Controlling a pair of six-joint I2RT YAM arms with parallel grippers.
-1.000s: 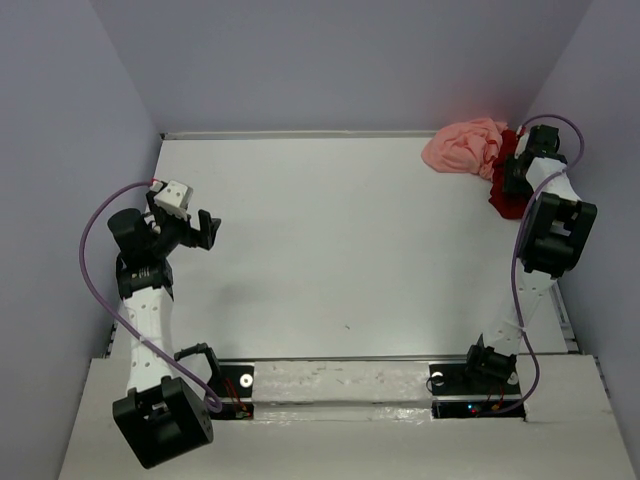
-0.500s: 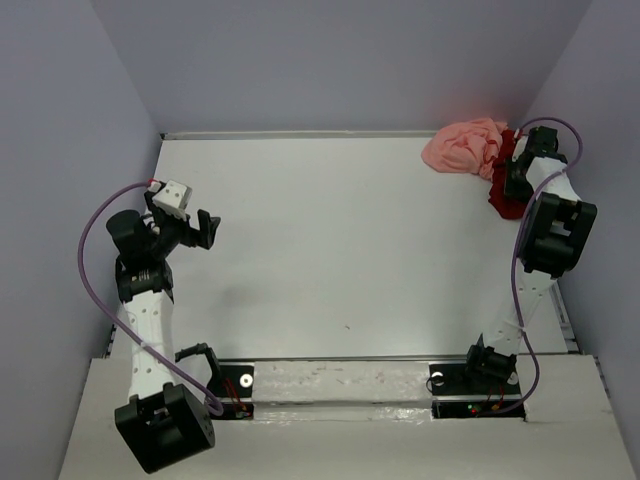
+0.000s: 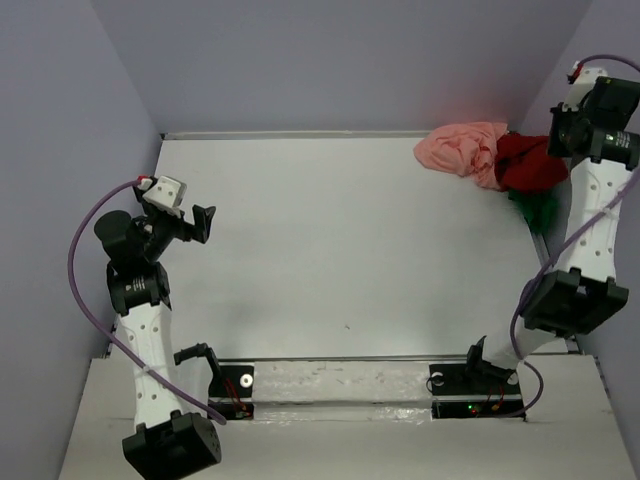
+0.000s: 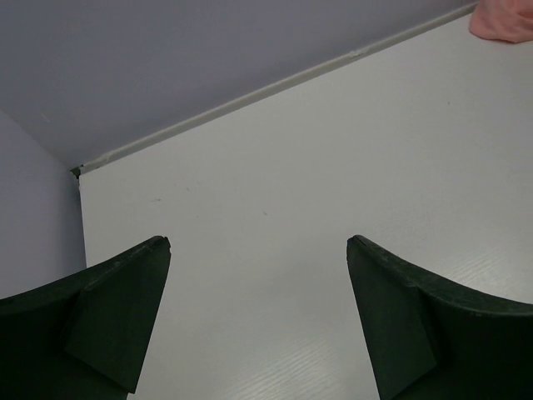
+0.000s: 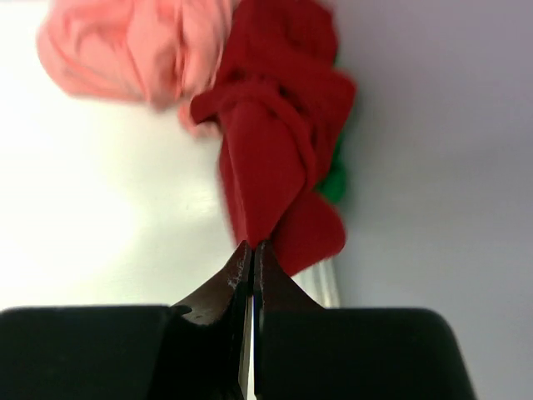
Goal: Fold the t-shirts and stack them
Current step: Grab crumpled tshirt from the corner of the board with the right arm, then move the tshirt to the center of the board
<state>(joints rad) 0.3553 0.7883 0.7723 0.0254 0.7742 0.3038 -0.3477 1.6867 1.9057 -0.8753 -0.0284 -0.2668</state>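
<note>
Right claw [image 5: 251, 247]: pinched shut on crumpled dark red cloth t-shirt [image 5: 279, 150] | far-right worktop [image 3: 340, 240] corner: salmon pink cloth t-shirt [image 3: 462, 150] and bright green cloth t-shirt [image 3: 537, 208] touching it | left claw [image 4: 258, 250]: wide, left side.

i see left arm [image 3: 141, 300] bent at its side, left gripper [image 4: 258, 243] wide open; right arm [image 3: 592, 215] stretched far forward, raised, right gripper [image 5: 252, 247] pinched shut on the dark red t-shirt [image 5: 279, 125].
</note>
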